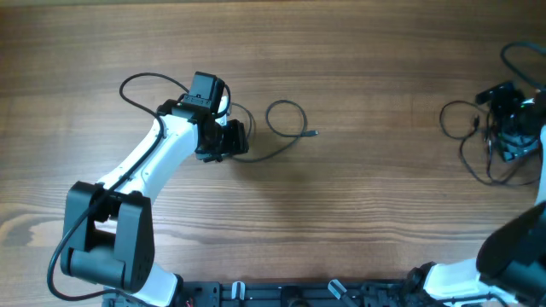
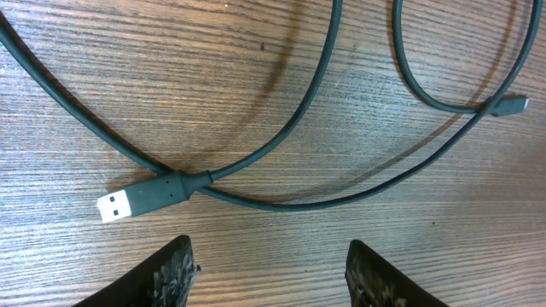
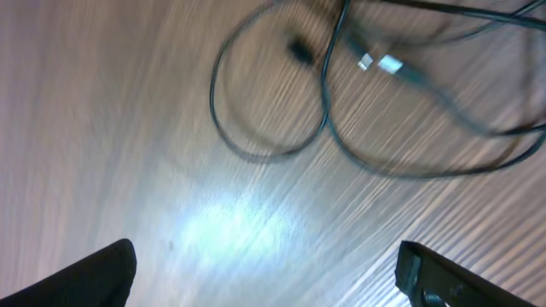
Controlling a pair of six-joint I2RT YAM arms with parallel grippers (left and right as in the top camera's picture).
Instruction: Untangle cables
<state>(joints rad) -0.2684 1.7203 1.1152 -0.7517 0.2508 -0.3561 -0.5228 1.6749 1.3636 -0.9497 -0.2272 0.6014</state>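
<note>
- Step in hand, as I judge it: the sorting is partly done. One black USB cable (image 1: pixel 286 119) lies by itself mid-bench, and a tangle of black cables (image 1: pixel 478 145) sits at the far right edge.
- The left gripper (image 2: pixel 270 251) hovers low over the bench (image 1: pixel 375 196), released, with nothing between its fingers (image 2: pixel 171 273).
- Just beyond those fingers lies the USB-A plug (image 2: pixel 128 203) of the cable. A second strand crosses it right at the plug's boot and touches it. The cable's small plug (image 2: pixel 512 105) lies off to the right.
- The right gripper (image 3: pixel 266 249) is spread wide and empty above the tangle. This view is blurred, but it shows overlapping loops and two silvery plugs (image 3: pixel 388 64) close together.
- Next move on the left, likely: close on the boot behind the USB-A plug and draw it clear of the crossing strand.
- Next move on the right, likely: pick one plug end and pull it out of the loops.
- In the way: the crossing strand lies against the boot and may be pinched with it.
- On the right, the loops overlap, so dragging one cord may carry the others with it.
- Nothing else stands on the bench.
</note>
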